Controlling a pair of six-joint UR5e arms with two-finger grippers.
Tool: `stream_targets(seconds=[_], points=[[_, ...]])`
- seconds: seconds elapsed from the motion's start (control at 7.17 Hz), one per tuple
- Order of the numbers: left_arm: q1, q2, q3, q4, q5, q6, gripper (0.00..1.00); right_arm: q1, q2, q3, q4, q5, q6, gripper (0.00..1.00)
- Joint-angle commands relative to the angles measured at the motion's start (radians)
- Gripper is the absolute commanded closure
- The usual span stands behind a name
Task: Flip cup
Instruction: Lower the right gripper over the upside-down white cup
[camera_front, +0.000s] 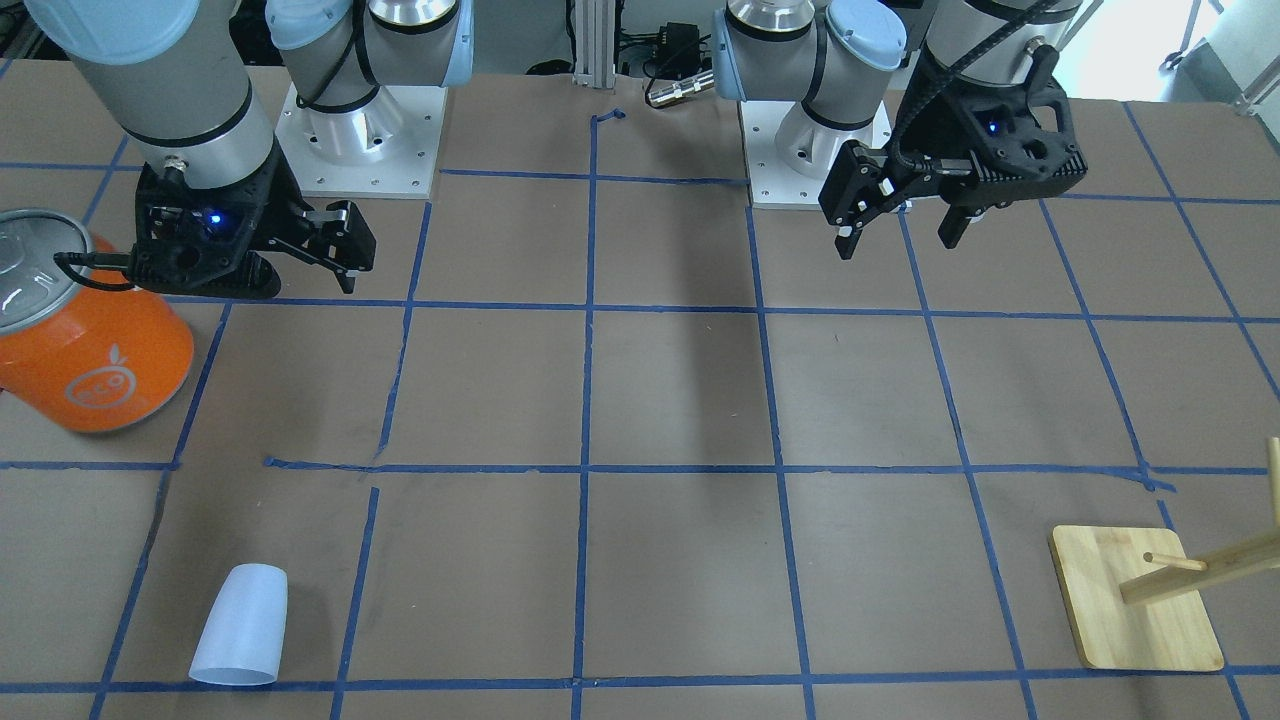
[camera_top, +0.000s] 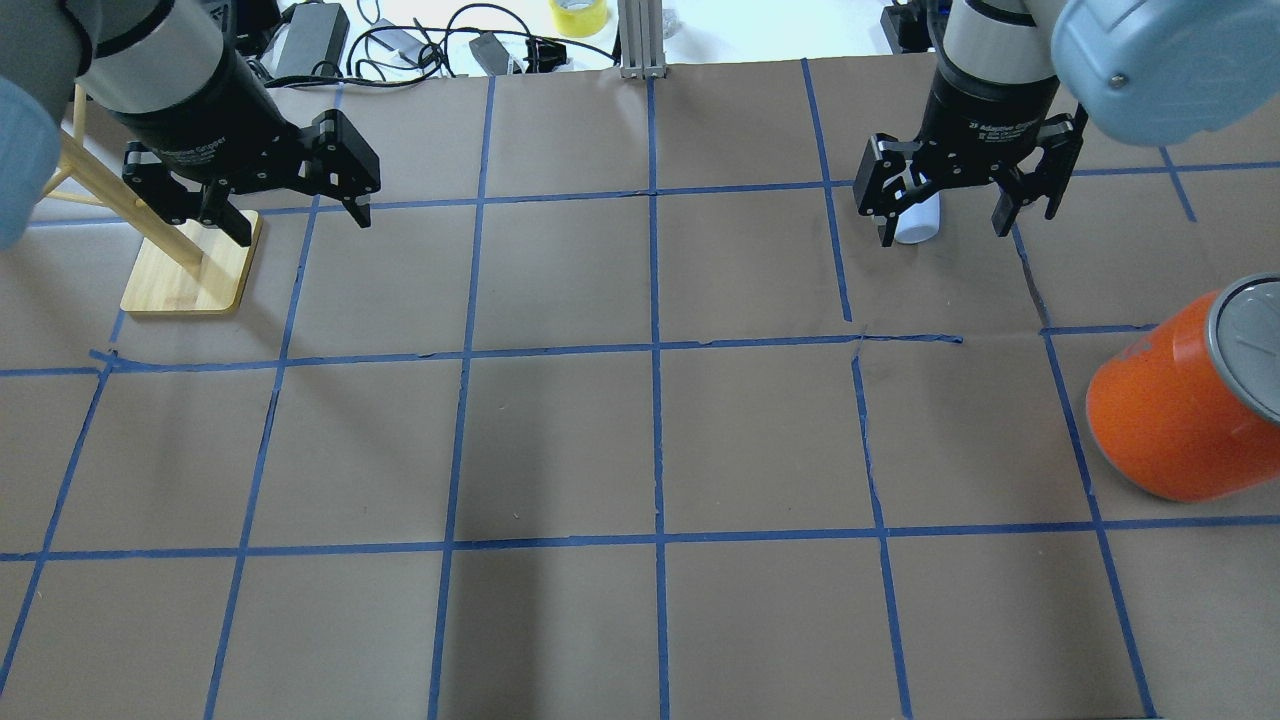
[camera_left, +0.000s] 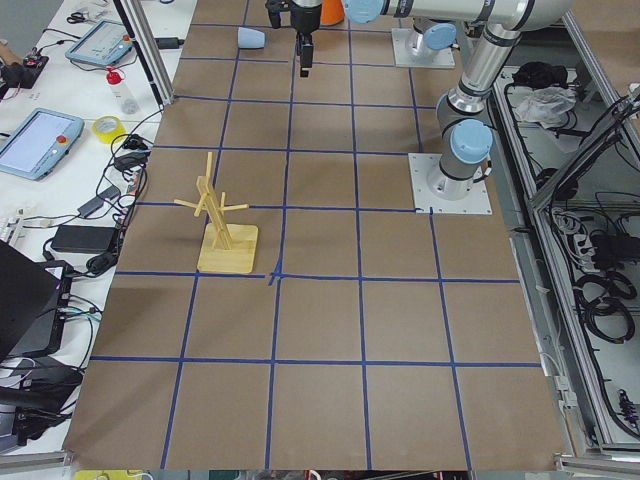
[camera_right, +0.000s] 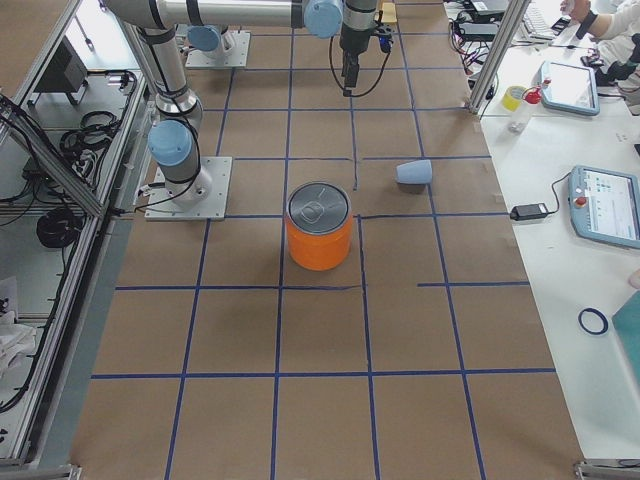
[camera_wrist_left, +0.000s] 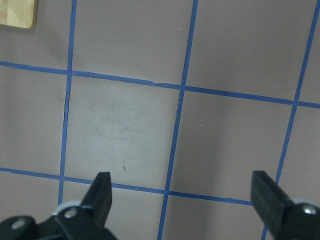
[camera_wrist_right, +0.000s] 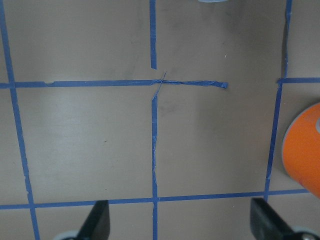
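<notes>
The cup (camera_front: 240, 625) is a small pale blue-white tumbler. It lies on its side on the brown table, wide end away from the robot. It also shows in the exterior right view (camera_right: 413, 173), and in the overhead view (camera_top: 917, 220) partly behind my right gripper. Only its edge (camera_wrist_right: 212, 1) shows at the top of the right wrist view. My right gripper (camera_top: 945, 232) is open and empty, held high above the table and short of the cup; the front view (camera_front: 340, 265) shows it too. My left gripper (camera_top: 300, 222) is open and empty, held high on the other side (camera_front: 898, 245).
A large orange can (camera_front: 85, 345) with a silver top (camera_top: 1180, 410) stands on my right side, farther out than my right arm's base and the cup. A wooden peg stand on a square base (camera_front: 1135, 600) stands on my left side, under my left gripper in the overhead view (camera_top: 190, 275).
</notes>
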Motion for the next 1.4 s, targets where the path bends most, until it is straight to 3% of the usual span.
stream_targets(seconds=[0.0,1.26], points=[[0.000,0.000,0.000,-0.001,0.000,0.002,0.00,0.000,0.005,0.000,-0.031,0.005,-0.006,0.00],[0.000,0.000,0.000,-0.001,-0.002,0.002,0.00,0.000,0.005,0.000,-0.080,0.005,-0.002,0.00]])
